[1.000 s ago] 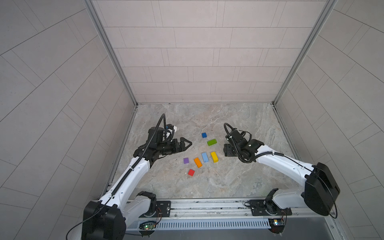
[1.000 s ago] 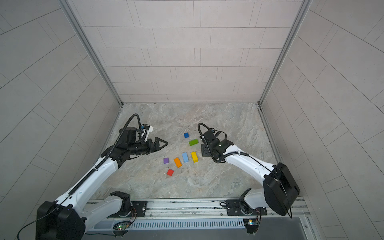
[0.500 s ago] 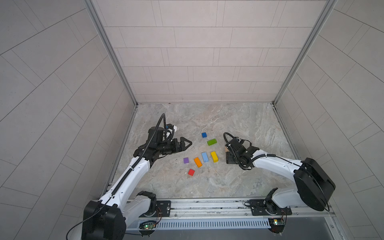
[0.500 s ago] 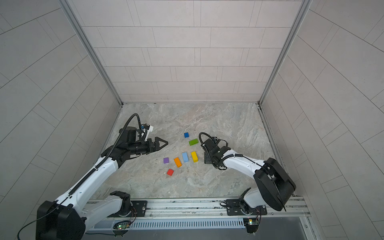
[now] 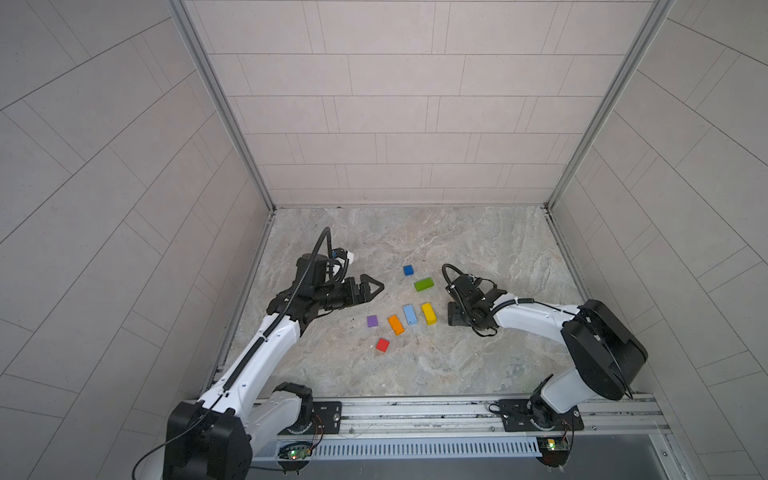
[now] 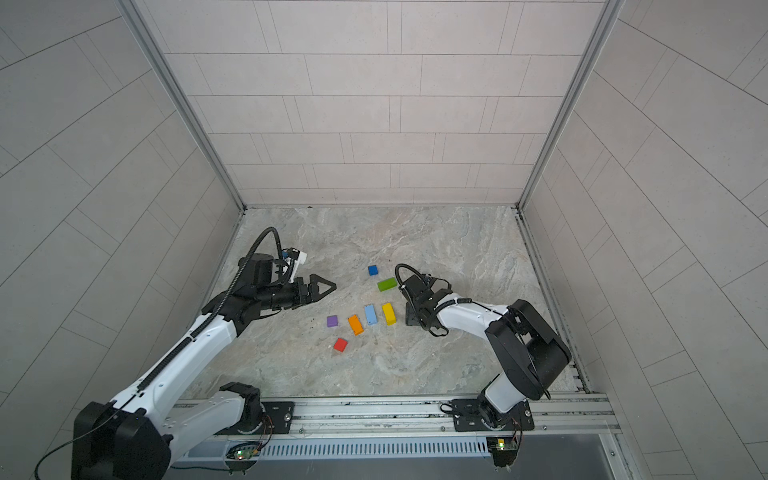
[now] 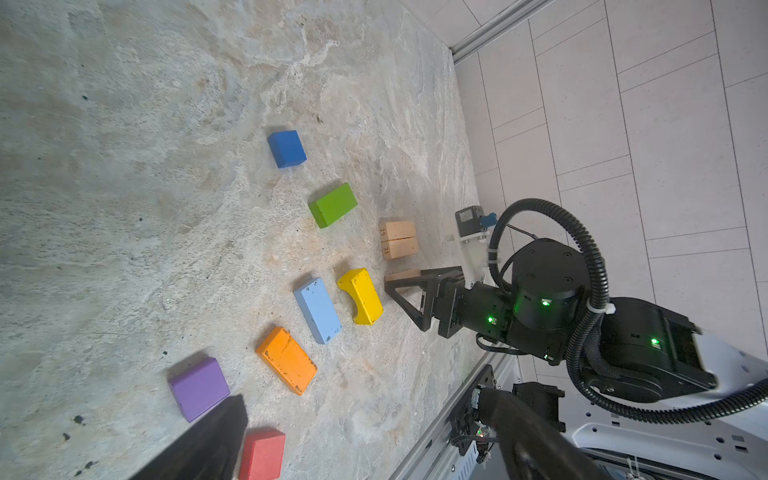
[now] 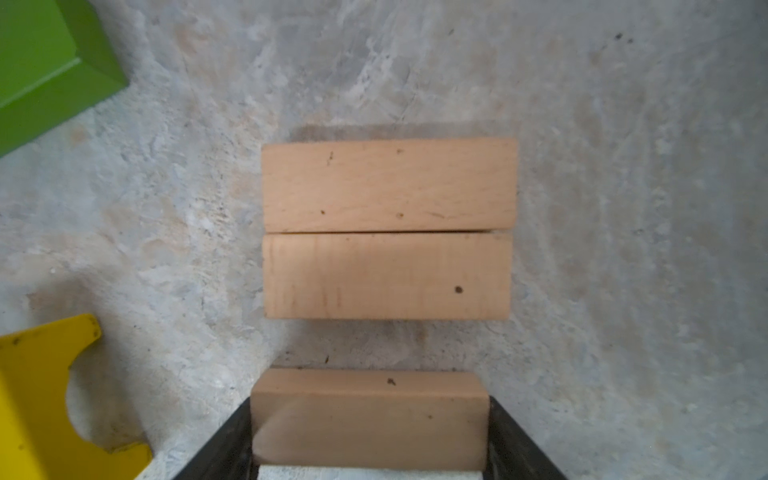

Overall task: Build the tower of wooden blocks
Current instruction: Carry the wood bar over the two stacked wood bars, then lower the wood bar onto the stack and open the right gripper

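The wood block tower is no more than a footing so far. Two plain tan bars, one [image 8: 388,185] touching the next [image 8: 386,276] along their long sides, lie flat on the bench [image 5: 478,241] right of centre, just right of the green bar [image 5: 424,284] and the yellow bar [image 5: 429,313]. The right gripper [image 8: 370,434] is closed on a third tan bar [image 8: 368,390], held by its ends, parallel to the pair and a gap short of them on the near side. To my eye the job is to seat it flush against the nearer bar — keep it level and its ends in line, ease it in without nudging the pair apart, and let go only once it rests flat. The left gripper [image 5: 371,288] hangs wide open and empty on the left, away from the blocks. The only writing I can read is "29" and "31" — inked on the pair's end faces, seen in the left wrist view.
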Robot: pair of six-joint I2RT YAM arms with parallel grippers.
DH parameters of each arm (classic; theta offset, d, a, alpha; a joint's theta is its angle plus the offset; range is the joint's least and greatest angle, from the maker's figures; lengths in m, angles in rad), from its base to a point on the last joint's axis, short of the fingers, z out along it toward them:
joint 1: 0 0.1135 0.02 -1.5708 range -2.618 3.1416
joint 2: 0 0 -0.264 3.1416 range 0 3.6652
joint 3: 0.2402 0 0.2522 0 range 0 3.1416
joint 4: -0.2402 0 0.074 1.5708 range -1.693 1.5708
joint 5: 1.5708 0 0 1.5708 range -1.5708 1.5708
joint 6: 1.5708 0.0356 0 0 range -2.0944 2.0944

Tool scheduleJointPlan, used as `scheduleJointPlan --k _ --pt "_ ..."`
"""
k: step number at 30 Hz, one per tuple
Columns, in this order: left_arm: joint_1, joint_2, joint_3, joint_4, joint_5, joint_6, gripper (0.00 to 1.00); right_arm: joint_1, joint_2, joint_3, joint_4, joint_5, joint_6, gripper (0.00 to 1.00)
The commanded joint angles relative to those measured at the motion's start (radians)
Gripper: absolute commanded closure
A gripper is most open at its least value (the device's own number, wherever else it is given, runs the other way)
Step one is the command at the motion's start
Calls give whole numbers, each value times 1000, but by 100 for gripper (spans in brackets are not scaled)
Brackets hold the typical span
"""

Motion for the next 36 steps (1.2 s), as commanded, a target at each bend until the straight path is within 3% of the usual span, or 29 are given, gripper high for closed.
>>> scheduleJointPlan --k 1,36 --pt "-5 -13 -9 10 8 3 0 -11 8 13 -3 10 -2 39" --pt "-4 -12 -10 9 4 4 0 -61 69 51 -3 0 -51 38"
